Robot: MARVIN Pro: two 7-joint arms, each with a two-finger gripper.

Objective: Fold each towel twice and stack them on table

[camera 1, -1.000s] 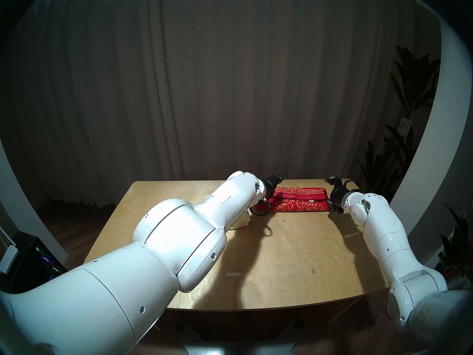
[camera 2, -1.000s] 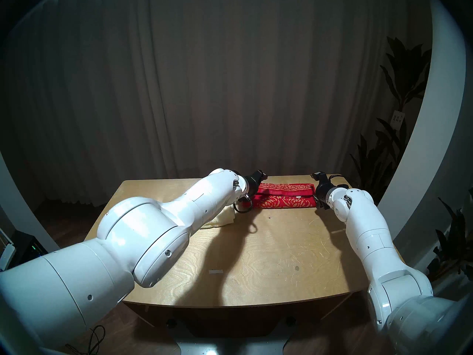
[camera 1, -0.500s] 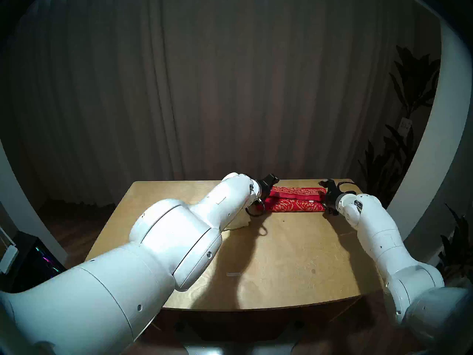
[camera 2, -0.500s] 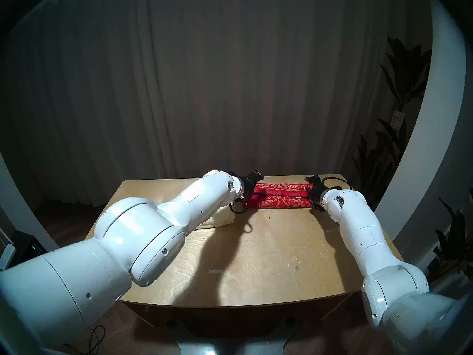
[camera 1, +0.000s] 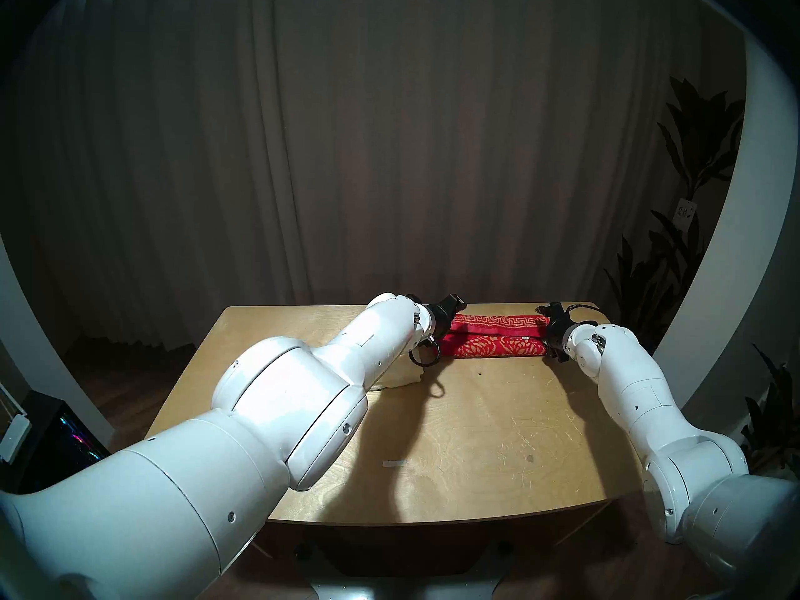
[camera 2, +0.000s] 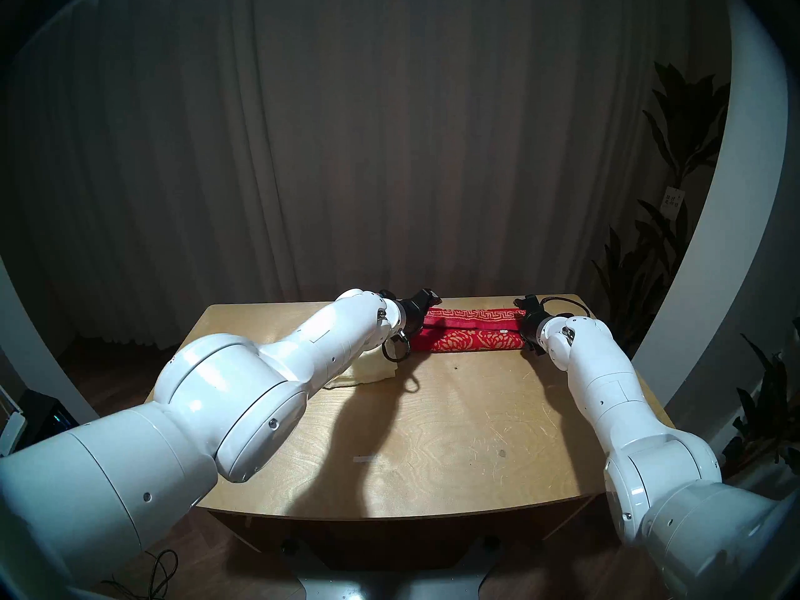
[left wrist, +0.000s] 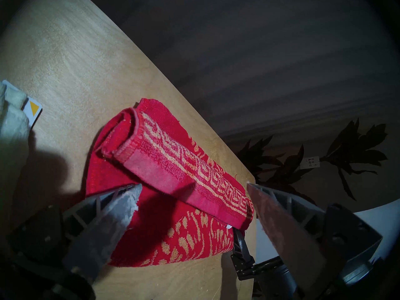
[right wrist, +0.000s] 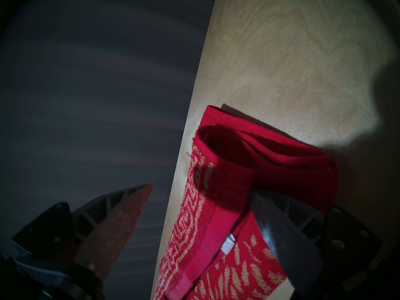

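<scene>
Head views show both white arms reaching across the tabletop (camera 1: 476,434) to the far edge. The red towel (camera 1: 498,339) lies there as a long strip, folded over with its gold border band on top. It sits close to the far edge of the tabletop.

The left gripper (left wrist: 192,197) is at the left end of the red towel. Its jaws are wide apart. In the left wrist view one finger (left wrist: 121,208) lies over the flat part of the towel, and the other finger (left wrist: 281,219) is out past the far edge of the tabletop. The folded band lies between them. I cannot tell if a finger touches the cloth.

The right gripper (right wrist: 203,191) is at the right end of the red towel. Its jaws are wide apart too. One finger (right wrist: 281,228) lies over the towel, and the other (right wrist: 121,215) hangs out past the edge of the tabletop. The rolled end of the towel sits between them.

The cream towel (camera 2: 372,367) lies folded on the left side of the tabletop, mostly hidden under the left arm. A small white card (left wrist: 32,111) with a yellow triangle pokes out beside it. A white tape strip (camera 1: 395,463) is stuck near the front of the tabletop.
</scene>
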